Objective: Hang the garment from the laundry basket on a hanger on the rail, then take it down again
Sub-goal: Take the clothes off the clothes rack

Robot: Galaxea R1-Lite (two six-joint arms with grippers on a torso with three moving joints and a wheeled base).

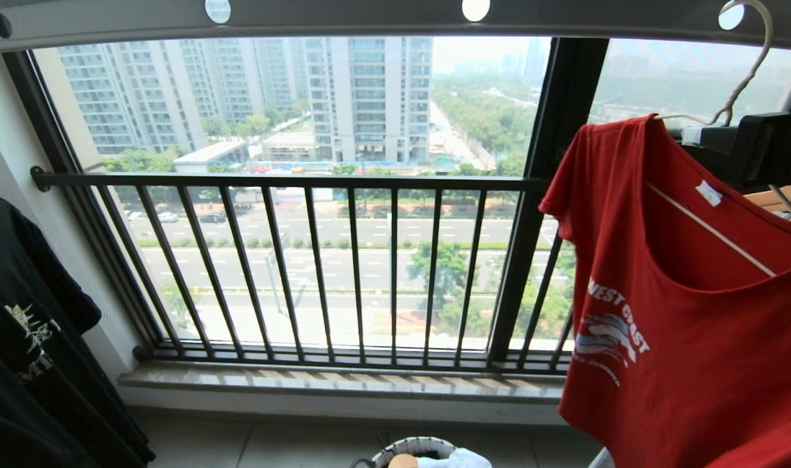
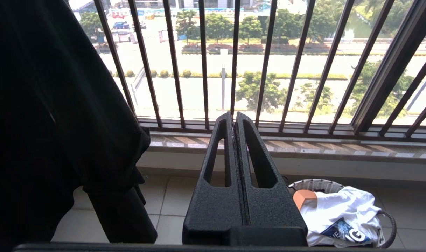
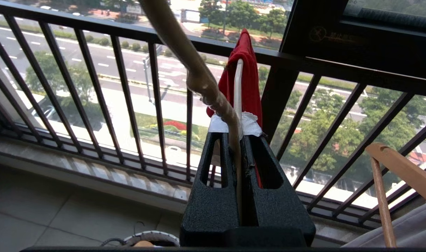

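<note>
Both claws are matte black with a grainy texture: the left claw and right claw have wedge-shaped fingers pierced by long slots.

The rail runs overhead, in front of the window railing. The hanger hooks into a hole at the rail's right end, with the garment draped on it. A black T-shirt hangs far left. The basket sits on the floor below, between them, cloth inside.
</note>
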